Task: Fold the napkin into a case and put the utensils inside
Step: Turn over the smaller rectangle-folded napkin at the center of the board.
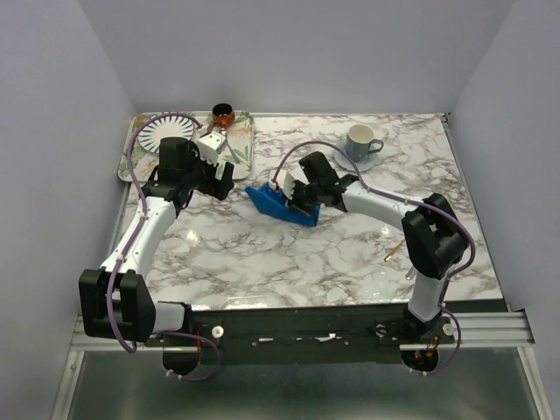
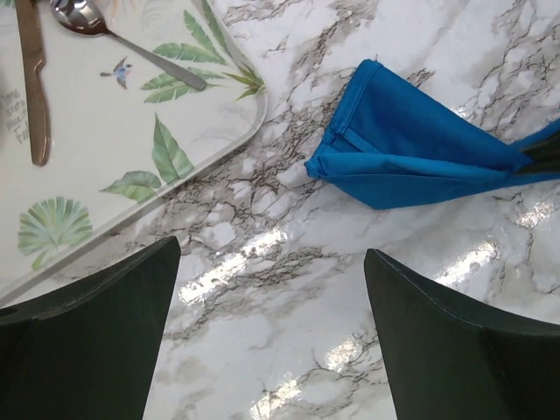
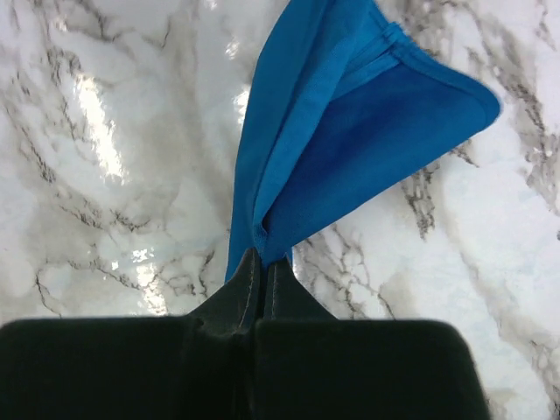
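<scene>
The right gripper (image 3: 262,262) is clamped on one end of the folded blue napkin (image 3: 350,122). The napkin sits mid-table on the marble table (image 1: 262,254), near the leaf-print tray (image 2: 131,140). The left gripper (image 2: 271,254) is spread wide, grasping nothing.

- I find no text, label, brand or number that I can read in any of my three views.
- On the tray (image 2: 87,122), at the left edge of the left wrist view, I see a few dark script-like marks. They are cut off and too small to read.
</scene>
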You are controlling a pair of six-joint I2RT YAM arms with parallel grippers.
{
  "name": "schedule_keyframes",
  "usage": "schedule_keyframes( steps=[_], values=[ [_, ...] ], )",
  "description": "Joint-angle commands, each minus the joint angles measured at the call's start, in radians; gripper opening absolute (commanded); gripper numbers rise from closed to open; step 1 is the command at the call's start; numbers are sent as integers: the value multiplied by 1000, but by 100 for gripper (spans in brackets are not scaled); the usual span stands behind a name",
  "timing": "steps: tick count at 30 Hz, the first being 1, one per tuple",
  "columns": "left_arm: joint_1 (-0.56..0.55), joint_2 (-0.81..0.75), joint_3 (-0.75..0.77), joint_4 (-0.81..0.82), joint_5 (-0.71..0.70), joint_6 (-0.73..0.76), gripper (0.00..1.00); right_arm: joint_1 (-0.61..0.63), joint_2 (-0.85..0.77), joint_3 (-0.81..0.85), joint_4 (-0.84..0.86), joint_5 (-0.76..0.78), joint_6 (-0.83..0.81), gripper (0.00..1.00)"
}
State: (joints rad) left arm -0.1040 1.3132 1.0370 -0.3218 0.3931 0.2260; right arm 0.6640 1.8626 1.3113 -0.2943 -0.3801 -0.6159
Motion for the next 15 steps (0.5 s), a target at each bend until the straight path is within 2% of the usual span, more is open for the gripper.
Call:
schedule_keyframes(
  steps=[1,5,9,15],
  values=[
    [18,-37,-28,-6,-79,-86,99,88,-86,-168,275,173,-178,0],
    [38,-51,-54,-28,-80,-119,99,166,-160,-319,434,253,-274,1],
    [55,-32,-37,-80,-19,-146,99,239,-238,-512,642,316,-427,0],
    [70,-26,-37,-112,59,-125,99,354,-214,-711,924,438,-597,0]
  ],
)
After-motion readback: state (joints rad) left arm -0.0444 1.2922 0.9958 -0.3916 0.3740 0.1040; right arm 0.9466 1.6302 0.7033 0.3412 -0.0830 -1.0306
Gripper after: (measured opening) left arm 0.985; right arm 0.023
